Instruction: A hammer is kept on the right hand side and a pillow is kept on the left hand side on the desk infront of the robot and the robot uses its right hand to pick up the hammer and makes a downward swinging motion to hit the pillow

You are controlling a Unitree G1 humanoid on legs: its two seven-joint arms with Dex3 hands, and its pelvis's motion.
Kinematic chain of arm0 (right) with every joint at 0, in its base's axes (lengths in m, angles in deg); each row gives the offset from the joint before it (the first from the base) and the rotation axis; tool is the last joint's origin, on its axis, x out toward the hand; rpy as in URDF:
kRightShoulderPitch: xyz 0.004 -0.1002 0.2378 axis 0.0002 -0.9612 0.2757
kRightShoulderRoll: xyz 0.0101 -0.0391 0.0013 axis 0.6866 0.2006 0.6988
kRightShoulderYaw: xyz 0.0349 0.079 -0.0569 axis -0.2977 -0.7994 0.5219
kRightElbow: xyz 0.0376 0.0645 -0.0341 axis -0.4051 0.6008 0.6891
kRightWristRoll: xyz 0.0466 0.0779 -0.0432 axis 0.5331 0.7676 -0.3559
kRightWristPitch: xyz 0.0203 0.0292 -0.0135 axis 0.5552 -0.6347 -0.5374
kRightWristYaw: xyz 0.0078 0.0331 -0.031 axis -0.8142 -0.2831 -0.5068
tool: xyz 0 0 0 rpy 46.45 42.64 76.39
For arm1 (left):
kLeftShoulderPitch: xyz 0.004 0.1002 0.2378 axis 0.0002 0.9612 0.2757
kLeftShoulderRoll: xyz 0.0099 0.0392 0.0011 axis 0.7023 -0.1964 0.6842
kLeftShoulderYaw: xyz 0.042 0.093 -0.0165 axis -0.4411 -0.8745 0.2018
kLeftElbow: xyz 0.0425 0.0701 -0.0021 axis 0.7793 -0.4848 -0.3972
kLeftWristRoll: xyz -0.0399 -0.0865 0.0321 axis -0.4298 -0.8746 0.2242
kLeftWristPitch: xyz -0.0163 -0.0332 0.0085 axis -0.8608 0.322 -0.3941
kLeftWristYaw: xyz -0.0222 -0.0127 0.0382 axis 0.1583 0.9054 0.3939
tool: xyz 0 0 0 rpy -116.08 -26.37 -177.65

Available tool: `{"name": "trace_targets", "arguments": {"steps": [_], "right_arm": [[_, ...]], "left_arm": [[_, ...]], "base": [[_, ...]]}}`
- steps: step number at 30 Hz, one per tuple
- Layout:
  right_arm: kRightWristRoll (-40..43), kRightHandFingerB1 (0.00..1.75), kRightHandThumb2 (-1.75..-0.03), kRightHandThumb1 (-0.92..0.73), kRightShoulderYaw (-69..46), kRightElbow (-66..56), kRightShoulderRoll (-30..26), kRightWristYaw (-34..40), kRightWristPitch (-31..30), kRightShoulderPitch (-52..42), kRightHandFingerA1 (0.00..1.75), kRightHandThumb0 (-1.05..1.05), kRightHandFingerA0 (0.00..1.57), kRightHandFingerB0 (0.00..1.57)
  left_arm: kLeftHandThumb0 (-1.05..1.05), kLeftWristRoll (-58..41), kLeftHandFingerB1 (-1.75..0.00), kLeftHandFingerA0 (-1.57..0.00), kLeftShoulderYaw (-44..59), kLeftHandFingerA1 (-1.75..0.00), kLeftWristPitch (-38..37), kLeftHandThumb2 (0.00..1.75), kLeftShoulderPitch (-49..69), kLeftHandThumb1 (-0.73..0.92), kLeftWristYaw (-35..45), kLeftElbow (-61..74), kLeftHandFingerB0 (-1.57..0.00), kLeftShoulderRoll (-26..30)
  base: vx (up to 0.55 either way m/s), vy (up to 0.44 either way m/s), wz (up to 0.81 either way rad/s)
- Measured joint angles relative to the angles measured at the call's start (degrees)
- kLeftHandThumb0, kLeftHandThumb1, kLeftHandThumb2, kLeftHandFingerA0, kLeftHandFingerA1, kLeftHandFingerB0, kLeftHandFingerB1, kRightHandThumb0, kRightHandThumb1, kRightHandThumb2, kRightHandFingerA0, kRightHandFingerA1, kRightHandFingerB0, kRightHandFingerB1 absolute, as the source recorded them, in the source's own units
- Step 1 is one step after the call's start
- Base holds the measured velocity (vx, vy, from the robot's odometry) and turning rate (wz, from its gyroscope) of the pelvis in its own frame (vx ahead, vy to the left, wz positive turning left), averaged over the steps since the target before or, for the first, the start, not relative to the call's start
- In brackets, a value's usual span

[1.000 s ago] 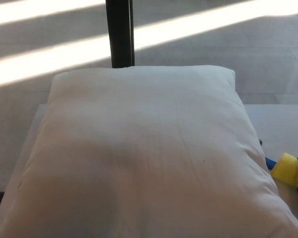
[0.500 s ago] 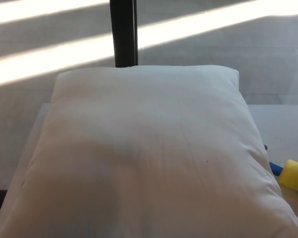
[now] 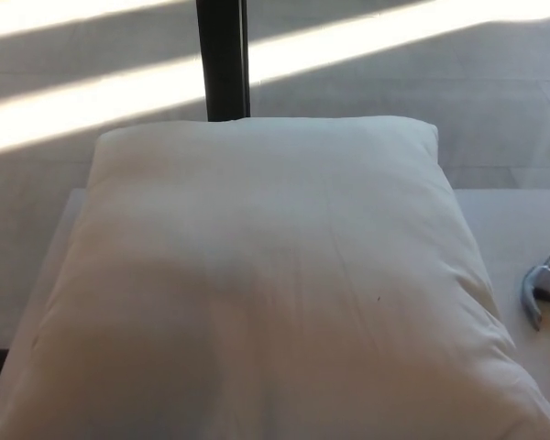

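No fingers are seen in the head view: neither the left nor the right hand is in view, so whether they are open, closed or gripping anything cannot be told.

Places can therefore only be given loosely from where the right fingers would be expected to enter, at the right edge. There, a steel-headed claw hammer [image 3: 543, 288] with a blue-and-yellow grip is seen just above the pale, flat surface [image 3: 518, 225], cut off by the frame edge. Its metal head is now exposed; a second ago a yellow block and a dark shape were seen at that spot instead, and these are gone. The view itself has shifted slightly.

Further inward, the large white fabric pillow [image 3: 266, 284] is found undented, filling most of the surface, just beside the hammer.

It is judged that the hammer has already been lifted; only the strike remains outstanding.
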State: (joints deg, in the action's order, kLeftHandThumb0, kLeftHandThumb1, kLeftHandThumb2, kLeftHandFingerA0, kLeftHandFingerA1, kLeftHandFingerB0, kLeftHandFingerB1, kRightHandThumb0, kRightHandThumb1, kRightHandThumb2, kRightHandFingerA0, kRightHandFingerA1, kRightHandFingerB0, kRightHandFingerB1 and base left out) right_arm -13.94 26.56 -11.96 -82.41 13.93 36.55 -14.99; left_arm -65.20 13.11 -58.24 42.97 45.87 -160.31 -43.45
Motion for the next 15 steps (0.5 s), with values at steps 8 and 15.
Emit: {"name": "trace_targets", "arguments": {"steps": [8,15], "right_arm": [[5.1,1.30,-1.15,-0.53,-9.7,-0.1,0.6,-4.9,-3.2,1.4,1.44,-0.25,1.24,1.02],[9.2,1.72,-1.09,-0.65,-13.5,-9.7,3.3,-11.2,-8.6,1.5,1.75,-0.26,1.02,0.71]], "left_arm": [[-0.58,0.0,-0.48,-0.68,0.0,-0.57,0.0,0.61,0.6,0.71,0.5,0.0,-0.60,0.0],[-0.59,0.1,-0.47,-0.66,0.0,-0.55,0.0,0.61,0.7,0.72,0.9,0.0,-0.58,0.0]], "base": [[0.00,0.000,0.00],[0.00,0.000,0.00]]}}
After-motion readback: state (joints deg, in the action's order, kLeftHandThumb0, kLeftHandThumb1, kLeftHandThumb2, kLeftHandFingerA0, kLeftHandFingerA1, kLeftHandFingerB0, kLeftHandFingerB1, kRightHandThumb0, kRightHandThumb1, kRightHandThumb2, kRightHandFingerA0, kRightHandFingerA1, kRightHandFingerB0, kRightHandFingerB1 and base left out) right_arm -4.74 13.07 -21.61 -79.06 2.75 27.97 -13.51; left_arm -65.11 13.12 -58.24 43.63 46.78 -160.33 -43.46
